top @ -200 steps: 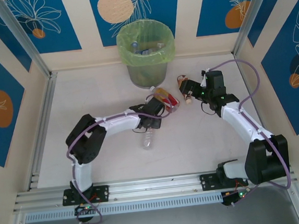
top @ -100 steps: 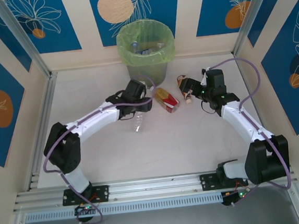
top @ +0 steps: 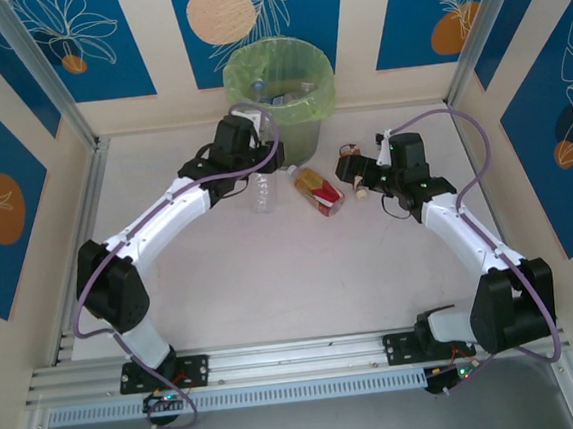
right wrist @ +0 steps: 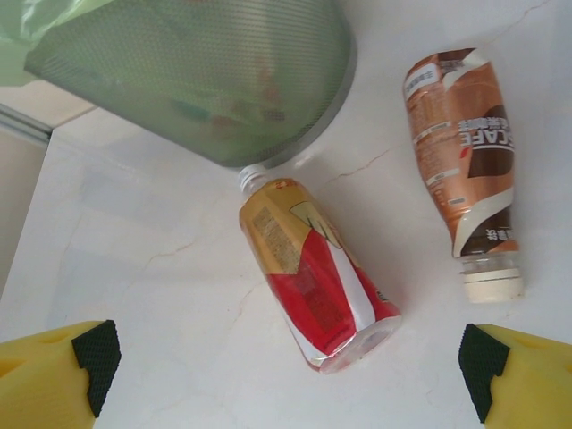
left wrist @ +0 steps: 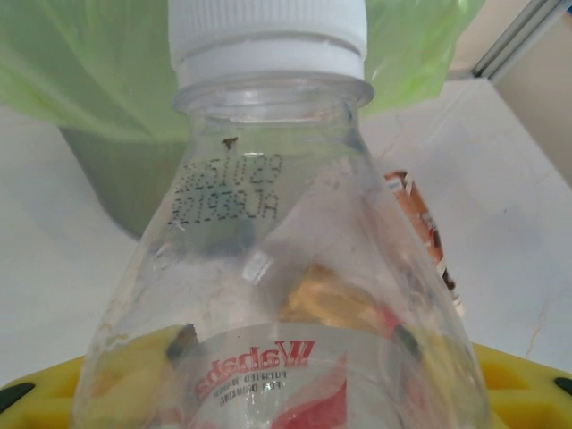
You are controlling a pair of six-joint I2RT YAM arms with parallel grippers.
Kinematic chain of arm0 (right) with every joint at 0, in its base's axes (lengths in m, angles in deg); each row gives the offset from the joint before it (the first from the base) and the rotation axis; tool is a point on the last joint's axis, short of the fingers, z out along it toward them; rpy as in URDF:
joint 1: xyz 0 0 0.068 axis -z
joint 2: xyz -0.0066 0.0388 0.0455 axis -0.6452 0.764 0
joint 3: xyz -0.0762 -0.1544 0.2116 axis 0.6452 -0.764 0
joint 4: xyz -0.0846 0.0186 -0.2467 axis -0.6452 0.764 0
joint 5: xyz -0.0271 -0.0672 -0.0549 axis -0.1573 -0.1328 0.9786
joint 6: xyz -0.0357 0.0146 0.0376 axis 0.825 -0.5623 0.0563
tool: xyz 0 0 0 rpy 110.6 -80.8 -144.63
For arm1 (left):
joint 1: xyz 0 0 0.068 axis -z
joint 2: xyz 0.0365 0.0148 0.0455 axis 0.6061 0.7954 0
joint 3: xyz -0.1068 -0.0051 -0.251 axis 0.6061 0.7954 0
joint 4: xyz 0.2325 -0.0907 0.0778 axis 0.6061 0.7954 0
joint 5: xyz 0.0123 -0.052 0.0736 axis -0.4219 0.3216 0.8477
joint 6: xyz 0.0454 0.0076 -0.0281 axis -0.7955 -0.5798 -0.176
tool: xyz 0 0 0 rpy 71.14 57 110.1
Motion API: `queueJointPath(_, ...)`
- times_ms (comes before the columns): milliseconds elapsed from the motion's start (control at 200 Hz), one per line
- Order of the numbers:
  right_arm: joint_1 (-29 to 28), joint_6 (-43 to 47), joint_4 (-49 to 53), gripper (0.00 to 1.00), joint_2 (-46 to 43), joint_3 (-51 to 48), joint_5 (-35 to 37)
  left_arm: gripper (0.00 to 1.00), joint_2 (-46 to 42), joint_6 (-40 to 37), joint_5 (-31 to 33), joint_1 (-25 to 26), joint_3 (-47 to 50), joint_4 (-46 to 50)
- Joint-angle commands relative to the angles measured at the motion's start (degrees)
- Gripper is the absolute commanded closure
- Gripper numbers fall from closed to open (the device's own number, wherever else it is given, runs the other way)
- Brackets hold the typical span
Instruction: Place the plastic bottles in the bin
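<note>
My left pincer (top: 253,172) is closed partway around a clear bottle (left wrist: 268,268), its yellow fingers (left wrist: 523,375) pressing either side of the red-and-white label. In the wrist view the bottle's long axis runs straight up the frame, with the white cap at 12 o'clock and the label end down between my fingers. From above, the bottle sits just at 5 o'clock of my wrist, off the table (top: 222,280). My left arm is stretched long: the elbow is at 11 o'clock of its base and the forearm reaches toward 1 o'clock. That brings the wrist close beside the bin (top: 316,96), on its 8 o'clock side. The bin's green bag and grey wall stand right beyond the cap.

My right pincer (right wrist: 288,356) gapes fully and holds nothing. Its forearm runs toward 11 o'clock from the shoulder, and the fingers point toward 9 o'clock, above the table.

An amber bottle (right wrist: 308,277) with a red label lies on its side under the right pincer. Its neck points to 11 o'clock at the foot of the bin and its base to 5 o'clock. At its 2 o'clock, apart from it, a brown coffee bottle (right wrist: 460,143) lies with its cap at 6 o'clock.

From above, the amber bottle lies between my two pincers. More bottles (top: 278,90) rest inside the bin.
</note>
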Motion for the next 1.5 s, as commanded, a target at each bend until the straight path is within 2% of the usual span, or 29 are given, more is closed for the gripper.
queueJointPath(0,-1.34,1.65,1.50,0.00,0.74,1.79,-0.08,0.43,1.14,-1.15,0.41,-1.72,-6.12,-4.12)
queueJointPath(210,-3.67,0.05,3.14,0.00,2.31,2.15,1.94,0.43,7.45,0.97,-2.45,-5.26,-19.60,-4.84)
queueJointPath(465,-4.94,0.40,3.39,0.00,2.88,2.41,3.55,0.43,20.55,6.81,-9.03,-8.50,-43.74,-2.26)
queueJointPath(600,-5.21,0.58,3.61,0.00,2.87,2.37,3.71,0.43,26.16,6.07,-6.90,-8.66,-53.68,-5.79)
queueJointPath(730,-5.47,0.83,4.24,0.00,2.86,2.06,3.79,0.43,29.86,3.74,-2.16,-8.65,-57.31,-13.91)
queueJointPath(1055,-5.83,1.57,5.94,0.00,2.53,1.83,4.52,0.47,37.77,-5.92,8.38,-8.56,-58.34,-33.35)
queueJointPath(1175,-6.08,1.70,6.38,0.00,2.19,2.23,4.73,0.47,43.15,-11.22,10.60,-8.59,-64.83,-31.41)
queueJointPath(1280,-6.29,1.92,6.46,0.00,2.11,2.15,5.24,0.46,44.22,-14.40,11.77,-8.56,-65.56,-28.68)
queueJointPath(1490,-6.47,1.98,6.47,0.00,2.53,2.48,5.20,0.34,44.93,-19.46,11.08,-8.73,-65.47,-21.51)
